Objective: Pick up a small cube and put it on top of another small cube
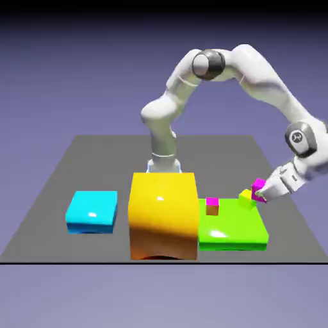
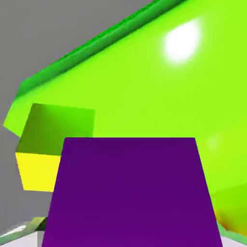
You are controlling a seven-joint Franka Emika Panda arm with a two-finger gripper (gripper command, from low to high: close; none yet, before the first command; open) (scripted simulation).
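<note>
Magenta cube in pincer, beside yellow cube on green slab.

Magenta-purple small cube, yellow-green small cube, pink-and-orange cube, lime green slab, big yellow-orange block, cyan slab, grey tabletop.

The purple cube – tiny, plain magenta – hangs lifted off the surface, just right of and slightly above the yellow cube. The yellow cube – equally tiny, yellow-green – sits upright at the far right corner of a green slab.
</note>
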